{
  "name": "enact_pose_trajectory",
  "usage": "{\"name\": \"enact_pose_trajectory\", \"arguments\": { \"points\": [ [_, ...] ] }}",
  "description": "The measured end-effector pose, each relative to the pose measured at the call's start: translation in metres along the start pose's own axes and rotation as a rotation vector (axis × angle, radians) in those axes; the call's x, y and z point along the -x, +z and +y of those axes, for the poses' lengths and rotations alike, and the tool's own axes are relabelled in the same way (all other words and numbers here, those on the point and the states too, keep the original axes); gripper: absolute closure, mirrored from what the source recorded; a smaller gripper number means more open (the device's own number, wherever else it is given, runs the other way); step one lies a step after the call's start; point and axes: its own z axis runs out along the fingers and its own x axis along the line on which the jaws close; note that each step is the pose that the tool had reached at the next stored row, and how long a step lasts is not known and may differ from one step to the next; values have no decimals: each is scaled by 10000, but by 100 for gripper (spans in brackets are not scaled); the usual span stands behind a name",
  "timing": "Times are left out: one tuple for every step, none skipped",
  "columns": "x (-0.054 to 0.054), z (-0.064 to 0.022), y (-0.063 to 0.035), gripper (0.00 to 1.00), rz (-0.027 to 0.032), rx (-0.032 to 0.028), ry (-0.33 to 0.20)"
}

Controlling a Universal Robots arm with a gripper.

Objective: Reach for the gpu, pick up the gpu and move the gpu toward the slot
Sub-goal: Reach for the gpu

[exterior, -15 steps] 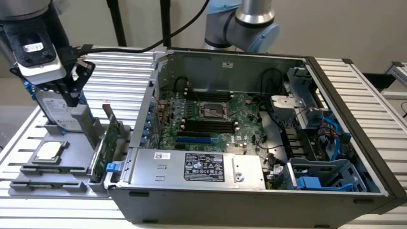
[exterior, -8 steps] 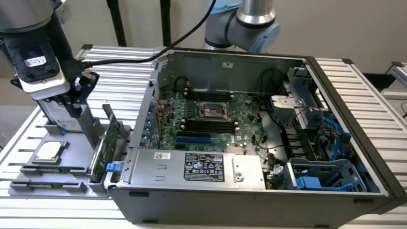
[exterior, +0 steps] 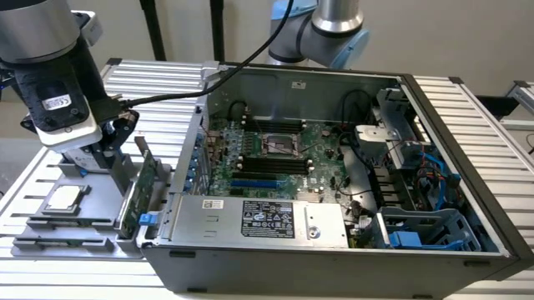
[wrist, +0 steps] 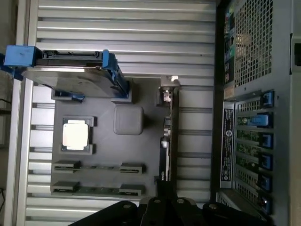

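**Parts tray (exterior: 62, 247) beside computer case (exterior: 334, 265) on the desk (exterior: 467, 106).**
Tray at the exterior view's left of the case; gpu (exterior: 140, 187) on edge along the tray's case-side border, processor chip (exterior: 67, 198) and hard drive (wrist: 66, 77) farther out.

The table (exterior: 467, 112) is silver, ribbed with parallel slats. The case (exterior: 334, 269) is dark grey; its rear panel (wrist: 254, 47) has a fine mesh of holes above a column of blue latches (wrist: 266, 139). The motherboard (exterior: 321, 153) and gpu (exterior: 147, 178) are green. The tray (wrist: 127, 155) is plain grey, the processor (wrist: 76, 133) silver, the drive (wrist: 66, 75) silver with blue rails. The power supply (exterior: 196, 222) is silver with a black-and-white label (exterior: 267, 219). The caddies (exterior: 421, 237) are blue. The arm (exterior: 334, 28) is silver with pale blue joints, the gripper (wrist: 162, 206) black.
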Motion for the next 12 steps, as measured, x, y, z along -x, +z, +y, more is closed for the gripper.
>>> {"name": "enact_pose_trajectory", "arguments": {
  "points": [
    [19, -3, 3, 89, 0, 1, -1],
    [20, -3, 4, 89, -1, 2, -1],
    [20, -3, 4, 89, -1, 2, 0],
    [20, -3, 4, 89, -1, 1, 0],
    [20, -3, 4, 89, 0, 1, -1],
    [21, -3, 4, 89, -1, 2, -1],
    [21, -3, 4, 89, -1, 1, -1],
    [21, -3, 4, 89, -1, 2, -1],
    [21, -3, 3, 89, 0, 1, -1],
    [20, -3, 3, 89, -1, 1, 0],
    [21, -3, 4, 89, -1, 1, -1],
    [20, -3, 4, 89, -1, 1, -1]
  ]
}}
